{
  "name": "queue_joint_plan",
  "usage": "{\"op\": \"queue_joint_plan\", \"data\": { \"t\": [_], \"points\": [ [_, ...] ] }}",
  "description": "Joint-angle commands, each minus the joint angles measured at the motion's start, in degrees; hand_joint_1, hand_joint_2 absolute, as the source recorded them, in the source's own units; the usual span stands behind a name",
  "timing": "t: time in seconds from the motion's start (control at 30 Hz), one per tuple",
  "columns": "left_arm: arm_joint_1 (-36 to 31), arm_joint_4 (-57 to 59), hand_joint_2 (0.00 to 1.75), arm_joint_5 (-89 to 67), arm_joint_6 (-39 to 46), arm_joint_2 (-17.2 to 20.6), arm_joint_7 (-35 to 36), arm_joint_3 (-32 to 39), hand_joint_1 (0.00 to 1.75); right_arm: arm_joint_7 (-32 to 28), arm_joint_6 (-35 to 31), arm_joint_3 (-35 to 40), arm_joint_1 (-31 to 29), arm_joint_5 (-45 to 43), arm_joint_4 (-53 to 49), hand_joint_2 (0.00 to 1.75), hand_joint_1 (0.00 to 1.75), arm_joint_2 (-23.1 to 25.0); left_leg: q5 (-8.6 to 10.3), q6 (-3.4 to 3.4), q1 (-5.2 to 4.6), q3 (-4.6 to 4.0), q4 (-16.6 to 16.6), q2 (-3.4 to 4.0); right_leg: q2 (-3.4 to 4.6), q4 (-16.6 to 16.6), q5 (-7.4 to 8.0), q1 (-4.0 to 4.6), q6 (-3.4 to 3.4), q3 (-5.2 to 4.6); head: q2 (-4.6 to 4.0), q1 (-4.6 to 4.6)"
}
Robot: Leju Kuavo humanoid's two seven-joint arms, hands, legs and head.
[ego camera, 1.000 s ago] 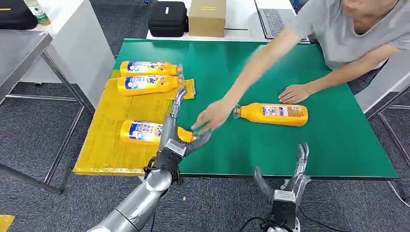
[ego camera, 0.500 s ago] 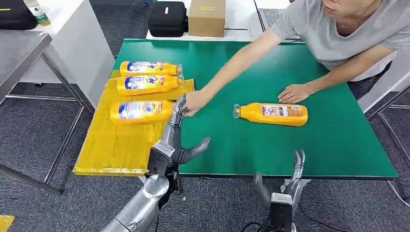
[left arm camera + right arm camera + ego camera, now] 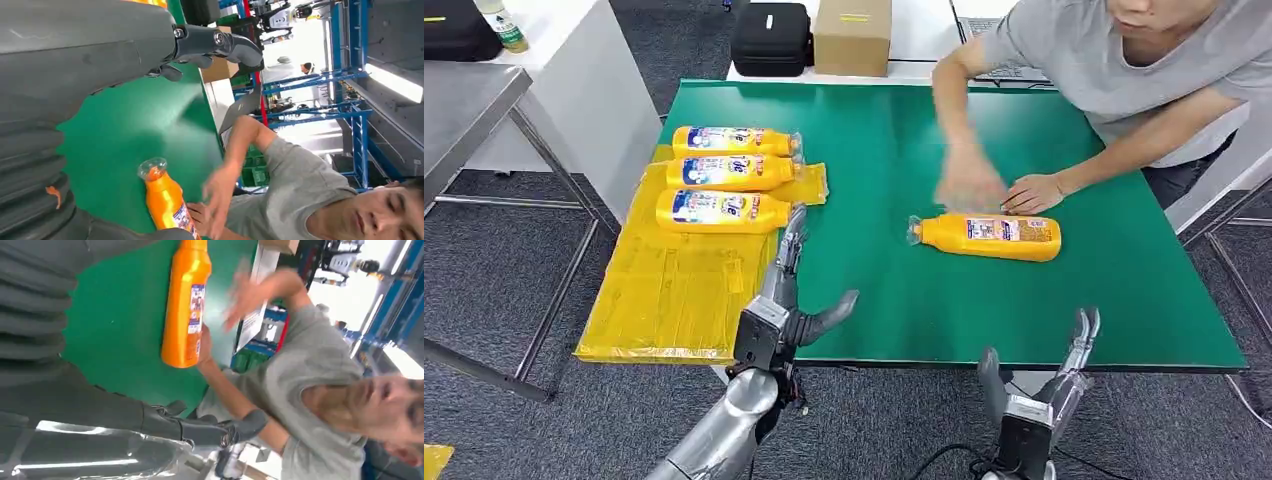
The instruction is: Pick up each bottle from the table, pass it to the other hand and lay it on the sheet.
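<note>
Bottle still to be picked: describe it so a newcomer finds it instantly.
On the green table, look right of the yellow sheet. One orange bottle lies there alone on bare green, near the person's hand; the other three bottles lie side by side on the sheet.

head high, wrists close, table (image 3: 904,300) shared

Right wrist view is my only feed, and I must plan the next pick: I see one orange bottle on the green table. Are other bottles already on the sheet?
Observer: Yes. Head view shows three bottles lying side by side on the yellow sheet.
Operator: Is the left hand holding anything?
Observer: No. The left hand holds nothing, fingers apart, at the sheet's edge.
Operator: And the bottle I see, which way does it point?
Observer: The fourth bottle lies with its cap toward the sheet.
</note>
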Motion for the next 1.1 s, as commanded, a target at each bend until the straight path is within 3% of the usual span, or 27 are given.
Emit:
{"op": "queue_joint_plan", "data": {
  "t": [0.03, 0.6, 0.73, 0.77, 0.83, 0.9, 0.93, 1.1],
  "points": [
    [-0.5, 1.7, 1.75, 0.1, 0.4, 1.9, 0.2, 0.3, 0.0, 0.1, -0.2, 1.0, -1.3, 1.9, 2.9, 1.75, 0.0, -1.7, -0.11, -0.1, 0.02, 0.35, -0.1, 0.05, 0.05, -0.1, -0.1, 0.02, -0.09, 0.32, 0.0, 0.02],
    [0.7, -2.3, 1.75, -0.8, 2.0, 2.8, 0.2, -1.2, 0.0, 0.1, -0.2, -1.8, -2.2, 0.4, 0.7, 1.75, 0.0, -2.6, -0.14, -0.11, 0.0, 0.4, -0.1, 0.07, 0.07, 0.0, -0.13, 0.0, -0.09, 0.36, 0.0, 0.0],
    [0.3, -2.2, 1.75, -0.7, 2.2, 2.8, 0.2, -1.9, 0.0, 0.1, -0.2, -3.7, -1.7, 9.7, -3.0, 1.75, 0.0, -2.1, -0.06, -0.06, -0.01, 0.16, 0.0, 0.0, 0.0, 0.0, -0.07, -0.01, -0.05, 0.15, 0.0, 0.02],
    [0.3, -2.6, 1.75, -0.6, 2.4, 2.8, 0.2, -2.2, 0.0, 0.1, -0.2, -5.9, -1.7, 18.9, -5.8, 1.75, 0.0, -1.7, -0.1, -0.09, -0.02, 0.27, 0.0, 0.01, 0.01, 0.0, -0.11, -0.02, -0.07, 0.24, 0.0, 0.0],
    [0.4, -2.8, 1.75, 0.4, 1.6, 2.6, 0.2, -1.8, 0.0, 0.1, -0.2, -8.3, -1.9, 27.8, -5.3, 1.75, 0.0, -1.8, -0.09, -0.08, -0.02, 0.21, 0.0, 0.01, 0.01, 0.0, -0.1, -0.02, -0.06, 0.18, 0.0, 0.0],
    [1.2, -1.8, 1.75, 3.4, -4.0, 1.8, 0.2, -0.1, 0.0, 0.1, -0.2, -15.4, -2.1, 45.7, -6.7, 1.75, 0.0, -0.4, -0.09, -0.07, -0.02, 0.27, -0.1, -0.06, -0.06, 0.0, -0.12, -0.02, -0.06, 0.27, 0.0, 0.0],
    [1.5, -1.5, 1.75, 3.7, -5.8, 1.5, 0.2, 0.6, 0.0, 0.1, -0.2, -17.3, -2.3, 48.9, -6.6, 1.75, 0.0, 0.0, -0.13, -0.1, -0.01, 0.4, -0.1, -0.06, -0.06, -0.1, -0.16, 0.0, -0.08, 0.4, 0.0, 0.02],
    [1.6, -2.5, 1.75, 1.5, -5.3, 1.1, 0.2, 0.2, 0.0, 0.1, -0.2, -25.6, -7.8, 48.5, 2.8, 1.75, 0.0, -2.6, -0.05, -0.04, 0.0, 0.24, -0.1, -0.03, -0.02, -0.1, -0.04, 0.01, -0.03, 0.27, 0.0, 0.0]
  ]
}}
